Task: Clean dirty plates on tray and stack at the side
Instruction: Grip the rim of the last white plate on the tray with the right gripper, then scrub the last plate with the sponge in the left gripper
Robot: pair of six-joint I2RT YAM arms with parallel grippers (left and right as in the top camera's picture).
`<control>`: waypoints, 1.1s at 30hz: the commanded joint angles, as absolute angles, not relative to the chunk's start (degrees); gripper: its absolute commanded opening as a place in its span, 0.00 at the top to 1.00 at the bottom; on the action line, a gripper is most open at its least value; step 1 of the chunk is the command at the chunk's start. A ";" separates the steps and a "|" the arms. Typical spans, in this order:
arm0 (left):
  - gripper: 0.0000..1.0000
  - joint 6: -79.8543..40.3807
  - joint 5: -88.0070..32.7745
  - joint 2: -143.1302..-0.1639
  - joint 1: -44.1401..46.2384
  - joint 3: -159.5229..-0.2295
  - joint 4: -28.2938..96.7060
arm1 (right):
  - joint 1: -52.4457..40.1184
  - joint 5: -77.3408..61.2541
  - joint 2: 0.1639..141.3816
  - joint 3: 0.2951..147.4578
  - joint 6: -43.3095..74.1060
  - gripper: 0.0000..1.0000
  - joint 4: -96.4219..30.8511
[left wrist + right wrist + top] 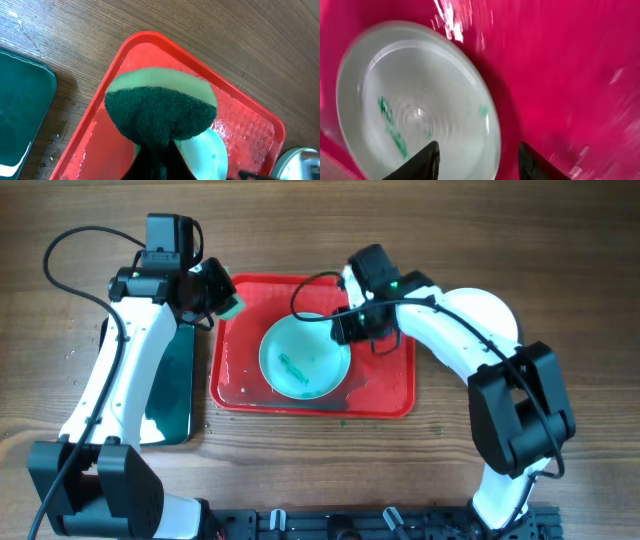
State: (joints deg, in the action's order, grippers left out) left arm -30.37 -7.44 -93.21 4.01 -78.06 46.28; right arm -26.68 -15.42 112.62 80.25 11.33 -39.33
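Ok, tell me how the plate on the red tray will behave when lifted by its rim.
Probably slippery: the tray glistens with droplets and the plate looks glossy, so it may slide. It looks rigid and shallow, likely light. With the right gripper open astride one rim only, it may tilt when lifted.

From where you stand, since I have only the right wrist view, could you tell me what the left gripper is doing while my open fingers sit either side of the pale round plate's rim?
Observer: The left gripper is shut on a green scouring sponge, over the far-left corner of the red rectangular plastic tray. From overhead it is apart from the pale round plate.
Operator: Thank you. Are other plates on the tray?
Observer: The overhead view shows only this one.
Operator: And what is beside the tray?
Observer: A dark rectangular basin with a green inside lies to its left, under the left arm.
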 commanded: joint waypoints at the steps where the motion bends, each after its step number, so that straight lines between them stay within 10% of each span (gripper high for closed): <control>1: 0.96 -30.94 -7.62 -93.78 4.01 -77.78 46.09 | -26.41 -10.55 113.32 82.50 -2.59 0.50 -36.67; 6: 0.96 -30.94 -7.62 -93.82 4.01 -77.78 46.09 | -27.51 -9.93 120.22 88.38 -7.68 0.51 -39.86; 10: 0.96 -30.94 -7.62 -93.86 4.01 -77.78 46.13 | -28.58 -11.11 125.16 91.61 -8.43 0.82 -44.27; 18: 0.96 -30.94 -7.68 -96.20 4.43 -77.78 46.72 | -32.64 -13.87 126.96 91.37 10.07 0.95 -44.01; 23: 0.96 -30.41 -6.70 -96.47 6.33 -77.78 46.94 | -33.04 -10.98 128.33 88.47 36.18 0.96 -40.99; 33: 0.96 -30.28 1.96 -98.54 11.75 -72.55 41.80 | -29.91 -17.69 128.40 85.32 32.21 0.96 -36.99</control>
State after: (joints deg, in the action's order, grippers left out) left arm -30.35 -2.42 -96.25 10.28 -75.50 44.05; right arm -31.03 -18.35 125.32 88.36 34.24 -38.15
